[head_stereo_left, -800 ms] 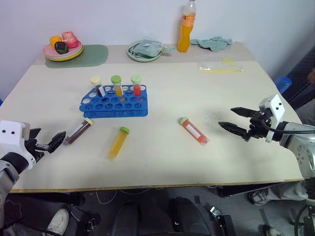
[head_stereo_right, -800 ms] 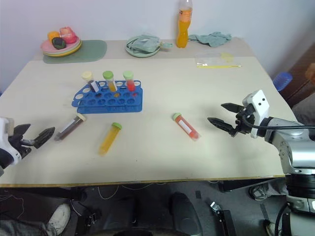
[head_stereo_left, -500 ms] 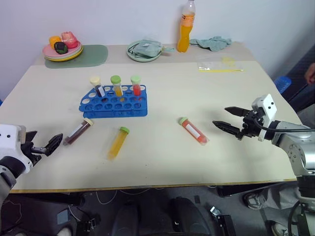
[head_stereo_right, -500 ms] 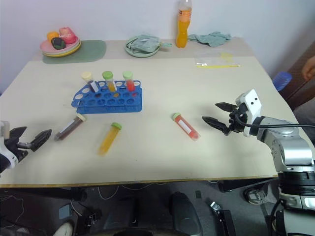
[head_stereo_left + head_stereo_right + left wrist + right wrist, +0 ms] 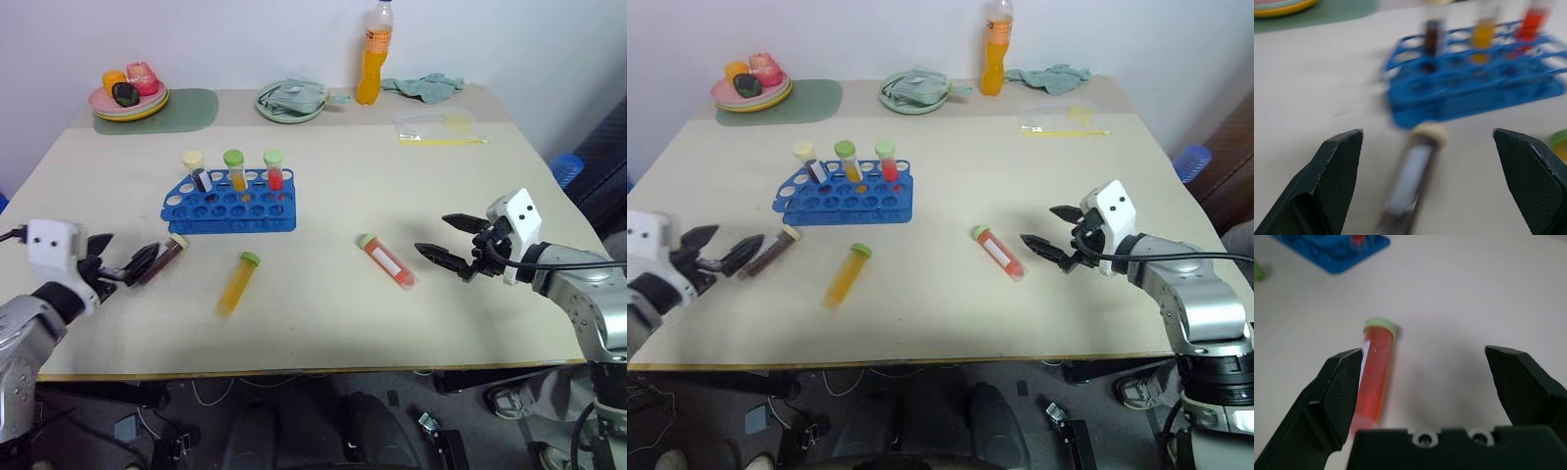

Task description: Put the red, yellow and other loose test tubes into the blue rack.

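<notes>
Both grippers have closed in — left gripper wide at the maroon tube near the blue rack, right gripper wide by the red tube; light, slippery, probably best pinched mid-barrel.

Six test tubes in all: three stand upright in the back row of the one blue rack, capped cream, green and green, and three lie loose on the table in front of the rack, namely a maroon tube, a yellow tube and a red tube. Behind the rack stand one orange drink bottle, two stacks of plates, one green mat and two crumpled cloths
</notes>
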`<state>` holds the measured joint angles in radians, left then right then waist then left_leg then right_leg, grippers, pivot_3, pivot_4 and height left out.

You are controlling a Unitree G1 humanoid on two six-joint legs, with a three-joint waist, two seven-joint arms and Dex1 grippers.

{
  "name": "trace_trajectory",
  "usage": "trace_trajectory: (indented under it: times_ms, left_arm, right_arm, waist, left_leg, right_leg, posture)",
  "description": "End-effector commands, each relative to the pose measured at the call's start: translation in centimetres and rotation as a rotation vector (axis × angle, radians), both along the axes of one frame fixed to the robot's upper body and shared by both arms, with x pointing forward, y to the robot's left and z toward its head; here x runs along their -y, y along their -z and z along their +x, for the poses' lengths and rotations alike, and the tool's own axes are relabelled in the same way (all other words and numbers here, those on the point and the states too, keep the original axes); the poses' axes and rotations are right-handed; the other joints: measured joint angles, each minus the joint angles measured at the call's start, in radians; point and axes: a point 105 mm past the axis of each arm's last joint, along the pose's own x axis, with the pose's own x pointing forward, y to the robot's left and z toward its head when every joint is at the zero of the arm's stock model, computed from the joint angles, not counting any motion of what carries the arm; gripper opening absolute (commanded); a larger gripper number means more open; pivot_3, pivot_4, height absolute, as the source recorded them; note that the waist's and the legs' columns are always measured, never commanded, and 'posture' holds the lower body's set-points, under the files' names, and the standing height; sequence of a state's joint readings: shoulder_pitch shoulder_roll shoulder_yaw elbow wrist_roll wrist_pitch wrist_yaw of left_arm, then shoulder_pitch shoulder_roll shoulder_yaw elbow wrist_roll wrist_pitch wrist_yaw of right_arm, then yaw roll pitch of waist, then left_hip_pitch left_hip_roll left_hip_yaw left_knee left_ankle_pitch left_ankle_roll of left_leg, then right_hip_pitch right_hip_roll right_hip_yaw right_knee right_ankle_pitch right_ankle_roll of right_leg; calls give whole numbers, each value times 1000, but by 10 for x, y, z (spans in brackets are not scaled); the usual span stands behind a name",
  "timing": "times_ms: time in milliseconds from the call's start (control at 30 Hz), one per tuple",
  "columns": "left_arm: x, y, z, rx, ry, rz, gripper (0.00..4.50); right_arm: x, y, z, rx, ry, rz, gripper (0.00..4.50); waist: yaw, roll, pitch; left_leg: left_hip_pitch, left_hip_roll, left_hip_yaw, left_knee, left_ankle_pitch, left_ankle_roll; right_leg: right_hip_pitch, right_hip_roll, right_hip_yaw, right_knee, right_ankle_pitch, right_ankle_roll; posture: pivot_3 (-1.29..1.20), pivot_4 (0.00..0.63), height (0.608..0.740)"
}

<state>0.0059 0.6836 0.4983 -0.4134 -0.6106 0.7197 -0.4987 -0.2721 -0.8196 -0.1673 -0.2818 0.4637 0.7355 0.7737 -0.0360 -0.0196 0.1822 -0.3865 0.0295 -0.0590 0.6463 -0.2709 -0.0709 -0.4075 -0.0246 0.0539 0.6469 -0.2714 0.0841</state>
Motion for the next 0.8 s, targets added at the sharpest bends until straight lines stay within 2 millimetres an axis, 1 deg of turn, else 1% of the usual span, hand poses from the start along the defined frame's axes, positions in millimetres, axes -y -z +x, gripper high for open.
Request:
trace_trajectory:
  times_ms: [33, 67, 100, 133, 233, 333, 367, 433, 533, 600, 667, 800]
  left_arm:
    - [51, -13, -3, 53, 235, 37, 4364]
    - [68, -12, -8, 47, 323, 45, 4364]
    - [86, -9, -16, 29, 431, 60, 4364]
    - [100, -4, -24, 11, 518, 80, 4364]
    - [126, 10, -37, -26, 688, 143, 4364]
    - [143, 18, -41, -28, 784, 148, 4364]
    - [146, 19, -40, -26, 796, 140, 4364]
    - [151, 24, -40, -21, 819, 152, 4364]
    - [151, 27, -38, -13, 817, 159, 4364]
    - [150, 26, -38, -11, 812, 145, 4364]
    - [149, 27, -39, -10, 808, 141, 4364]
    - [147, 29, -40, -5, 793, 144, 4364]
  right_arm:
    - [-27, -18, -15, -13, -93, -25, 4402]
    - [-37, -16, -20, -42, -116, -46, 4402]
    - [-47, -12, -23, -90, -114, -81, 4402]
    - [-53, -7, -23, -131, -95, -115, 4402]
    - [-59, 2, -13, -247, 34, -190, 4402]
    - [-60, 2, -4, -316, 106, -252, 4402]
    - [-60, 2, -1, -326, 118, -264, 4402]
    - [-56, 5, 13, -363, 187, -279, 4402]
    - [-55, 11, 26, -414, 240, -288, 4402]
    - [-59, 15, 30, -464, 235, -281, 4402]
    - [-67, 17, 36, -501, 227, -279, 4402]
    - [-76, 21, 42, -545, 227, -305, 4402]
  waist:
    - [-4, 0, 0]
    - [-7, 0, 0]
    - [-10, 0, 0]
    - [-12, 0, 0]
    - [-9, 1, 0]
    - [-2, 1, 0]
    - [2, 1, 0]
    - [3, 1, 0]
    - [-1, 1, 0]
    - [-4, 1, 0]
    - [-8, 1, 0]
    - [-10, 2, 1]
  left_leg:
    - [0, 0, 0, 0, 0, 0]
    - [0, 0, 0, 0, 0, 0]
    - [0, 0, 0, 0, 0, 0]
    - [0, 0, 0, 0, 0, 0]
    - [1, 1, 0, -1, 0, 0]
    - [-1, 1, 0, 0, 0, 0]
    - [-1, 0, 0, 1, 0, 0]
    - [-3, 0, 0, 1, 0, 0]
    - [-3, 0, 0, 1, 0, 1]
    - [-3, 0, 0, 0, -1, 1]
    - [-3, 0, 0, 0, -1, 2]
    - [-3, 1, 0, 0, -1, 2]
  right_leg:
    - [0, 0, 0, 0, 1, 2]
    - [0, 0, 0, 0, 1, 2]
    - [0, 0, 0, 0, 1, 2]
    - [-1, 1, 1, 0, 1, 2]
    - [-1, 2, 1, 1, 0, -1]
    - [-2, 2, 2, 0, 0, -2]
    - [-2, 2, 1, 0, 0, -2]
    - [-3, 1, 1, -1, 0, -2]
    - [-3, 0, 1, -1, 0, -2]
    - [-4, 1, 1, 0, 0, -1]
    - [-4, 1, 1, 0, 0, 0]
    - [-4, 2, 1, 1, 1, 2]
  posture:
    - [0, 150, 740]
    - [0, 150, 740]
    - [0, 150, 740]
    - [0, 150, 740]
    - [0, 150, 740]
    - [0, 150, 740]
    - [0, 150, 740]
    - [0, 150, 740]
    - [0, 150, 740]
    - [0, 150, 740]
    - [0, 150, 740]
    - [0, 150, 740]
